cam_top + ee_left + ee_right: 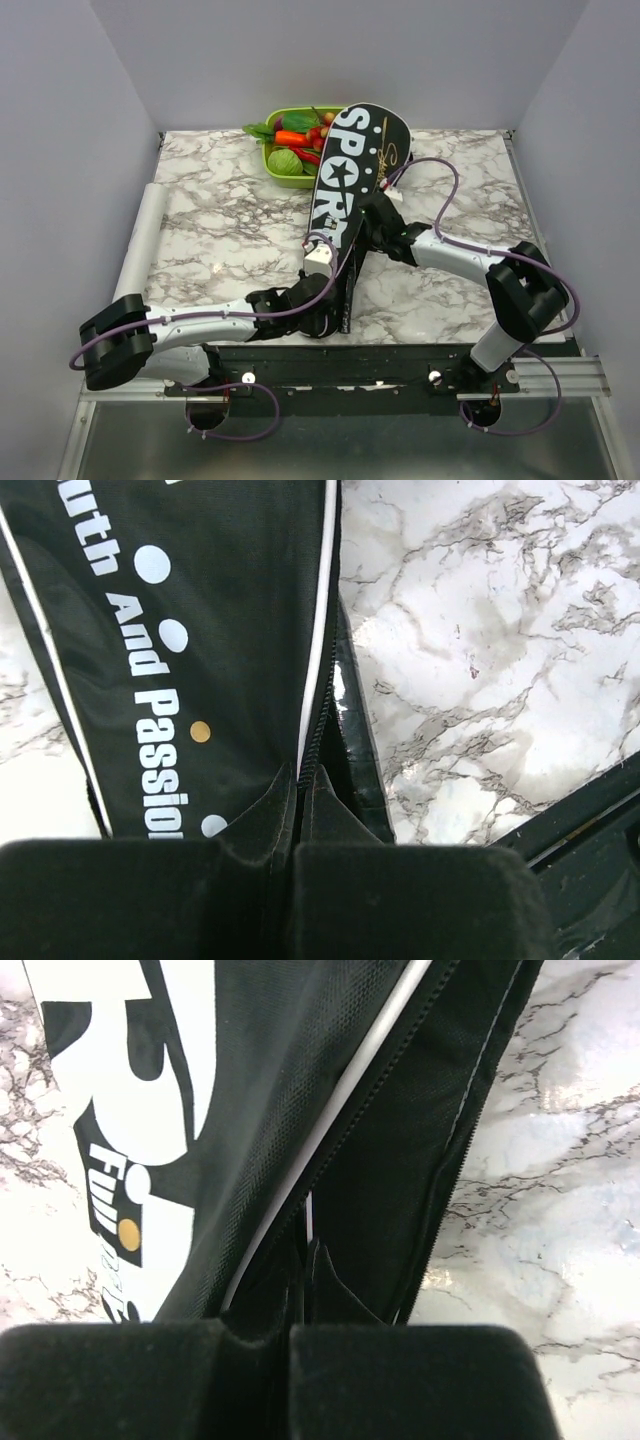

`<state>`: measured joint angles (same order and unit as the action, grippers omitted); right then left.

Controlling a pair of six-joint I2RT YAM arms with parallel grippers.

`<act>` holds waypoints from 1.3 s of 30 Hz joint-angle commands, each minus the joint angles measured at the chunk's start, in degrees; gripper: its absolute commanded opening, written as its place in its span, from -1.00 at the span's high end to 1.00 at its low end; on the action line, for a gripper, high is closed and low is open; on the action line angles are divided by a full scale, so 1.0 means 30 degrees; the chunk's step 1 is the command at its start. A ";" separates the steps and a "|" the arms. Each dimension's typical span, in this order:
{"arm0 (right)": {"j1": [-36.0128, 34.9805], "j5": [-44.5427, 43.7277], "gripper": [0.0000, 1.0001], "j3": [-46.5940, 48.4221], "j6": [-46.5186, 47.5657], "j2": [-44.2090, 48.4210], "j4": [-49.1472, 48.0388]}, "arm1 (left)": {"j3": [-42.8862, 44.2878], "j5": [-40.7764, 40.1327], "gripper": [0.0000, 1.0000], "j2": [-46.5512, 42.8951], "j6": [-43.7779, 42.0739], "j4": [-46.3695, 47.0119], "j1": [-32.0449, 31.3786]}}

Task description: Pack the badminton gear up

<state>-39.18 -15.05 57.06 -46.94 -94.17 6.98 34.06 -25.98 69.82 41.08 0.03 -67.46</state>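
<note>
Against the green tray we find the bag, long axis leading away from tray | left gripper pinches zip at end farthest from tray | right gripper pinches racket shaft nearer tray.

Top view: the bag carries "SPORT" in large white capitals running down its length, with a black star in a white disc at the O position. A gold script line beside the upper letters is too small to read.

Left wrist view: white lettering on the bag reads "uth And Passio", cut off at both ends.

Right wrist view, left of frame: part of one large white letter shows on the bag, with small white "Full" below it; the rest is illegible.
</note>
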 commanded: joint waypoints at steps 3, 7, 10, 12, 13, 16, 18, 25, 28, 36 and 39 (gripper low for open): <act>0.0286 0.1527 0.43 -0.0295 0.0353 0.0948 -0.3060 | -0.0222 0.2506 1.00 0.1100 0.1102 0.2889 -0.0335; 0.0286 0.1881 -0.04 -0.1552 0.0441 0.2178 -0.2535 | -0.0047 0.2244 1.00 0.1013 0.0927 0.2715 -0.0306; 0.0286 0.1764 -0.12 -0.2725 0.0704 0.3551 -0.1748 | 0.0216 0.2039 1.00 0.0925 0.0751 0.2422 -0.0335; 0.0286 0.1735 -0.13 -0.3226 0.0879 0.4228 -0.1188 | 0.0392 0.1950 1.00 0.0984 0.0575 0.2217 -0.0335; 0.0286 0.1677 -0.14 -0.3460 0.0909 0.4928 -0.0286 | 0.0451 0.1921 1.00 0.0984 0.0545 0.2158 -0.0335; 0.0286 0.2084 -0.13 -0.4631 0.1144 0.6249 0.0802 | 0.0598 0.1863 1.00 0.1101 0.0399 0.2099 -0.0306; 0.0286 0.2930 -0.13 -0.5686 0.1232 0.7830 0.1157 | 0.0628 0.1716 1.00 0.1159 0.0282 0.2069 -0.0306; 0.0257 0.7239 -0.13 -0.8202 0.1497 1.1348 0.2039 | 0.0803 0.1657 1.00 0.1189 0.0106 0.2040 -0.0247; 0.0257 0.7798 -0.13 -0.9200 0.1291 1.2112 0.2038 | 0.0862 0.1686 1.00 0.1247 0.0076 0.2098 -0.0218; 0.0082 0.9233 -0.12 -1.1400 0.0647 1.1616 0.0049 | 0.1360 0.1804 1.00 0.1803 -0.0070 0.2127 -0.0189; 0.0023 0.9847 -0.12 -1.2131 0.0266 1.1089 -0.1474 | 0.1389 0.1833 1.00 0.1892 -0.0070 0.2216 -0.0189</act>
<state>-38.57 9.82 23.35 -44.51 -59.18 8.64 36.21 -21.23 75.00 41.39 4.16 -67.99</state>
